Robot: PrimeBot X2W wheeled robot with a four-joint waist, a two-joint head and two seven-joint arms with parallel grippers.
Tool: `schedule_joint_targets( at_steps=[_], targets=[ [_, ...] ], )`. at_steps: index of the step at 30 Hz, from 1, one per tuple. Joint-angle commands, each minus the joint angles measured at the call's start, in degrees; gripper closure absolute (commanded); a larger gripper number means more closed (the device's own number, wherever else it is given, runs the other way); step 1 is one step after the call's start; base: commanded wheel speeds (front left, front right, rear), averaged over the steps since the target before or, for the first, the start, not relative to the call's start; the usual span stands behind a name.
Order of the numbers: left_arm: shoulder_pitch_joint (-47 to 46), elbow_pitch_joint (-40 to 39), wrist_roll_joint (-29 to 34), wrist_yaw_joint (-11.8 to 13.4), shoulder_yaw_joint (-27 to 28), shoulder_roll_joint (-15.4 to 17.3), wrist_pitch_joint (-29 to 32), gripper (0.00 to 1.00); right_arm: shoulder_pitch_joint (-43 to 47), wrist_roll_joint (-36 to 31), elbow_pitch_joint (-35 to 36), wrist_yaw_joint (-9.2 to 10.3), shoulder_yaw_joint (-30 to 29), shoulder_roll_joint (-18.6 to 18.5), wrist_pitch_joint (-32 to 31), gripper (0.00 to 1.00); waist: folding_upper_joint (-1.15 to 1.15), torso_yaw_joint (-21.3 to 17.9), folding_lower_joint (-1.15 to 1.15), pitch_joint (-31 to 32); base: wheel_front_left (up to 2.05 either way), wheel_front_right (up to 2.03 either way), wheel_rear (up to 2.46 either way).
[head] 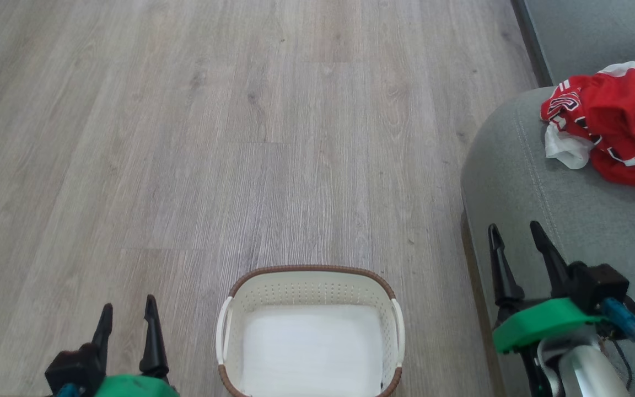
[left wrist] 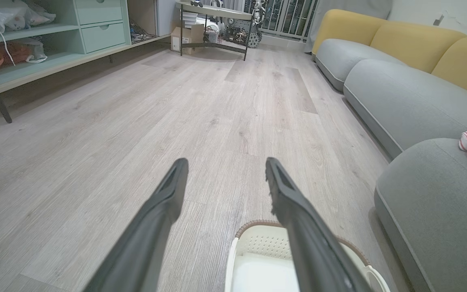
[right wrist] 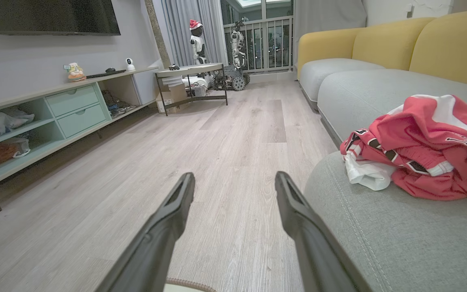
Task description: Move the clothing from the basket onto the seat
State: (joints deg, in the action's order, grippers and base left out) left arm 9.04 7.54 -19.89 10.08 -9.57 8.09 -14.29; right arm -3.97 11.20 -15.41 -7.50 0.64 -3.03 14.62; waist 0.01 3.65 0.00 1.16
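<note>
Gaping wide and empty, the left gripper [head: 128, 304] and right gripper [head: 514, 227] flank the basket [head: 311, 269], which stands on the wood floor [head: 185, 138]. The red jerseys [head: 612, 118] lie in a crumpled heap on the grey sofa cushion [head: 516, 165], beyond the right gripper.

Cropped at head view's bottom edge: near end of basket [head: 312, 270]. Cropped at its right edge: clothing [head: 620, 110] and seat [head: 543, 193]. Lettering on clothing partly folded under, not legible.
</note>
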Motion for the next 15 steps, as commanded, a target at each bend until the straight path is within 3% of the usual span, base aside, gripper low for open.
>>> schedule_joint_targets(
  at_steps=[1,15],
  targets=[
    [-1.5,-1.8,0.6,-0.4,2.6,-0.2,-0.7,0.0,-0.9,0.3,2.4,0.01,1.4,0.1,0.4,0.0,-0.01,-0.1,0.0,0.1,0.0,0.0,0.0],
    [-1.4,-0.4,3.4,-3.0,4.3,-2.1,-0.7,0.0,1.5,0.8,1.4,0.01,1.7,0.1,0.4,0.0,-0.01,-0.6,0.0,0.5,0.0,0.0,0.0]
  ],
)
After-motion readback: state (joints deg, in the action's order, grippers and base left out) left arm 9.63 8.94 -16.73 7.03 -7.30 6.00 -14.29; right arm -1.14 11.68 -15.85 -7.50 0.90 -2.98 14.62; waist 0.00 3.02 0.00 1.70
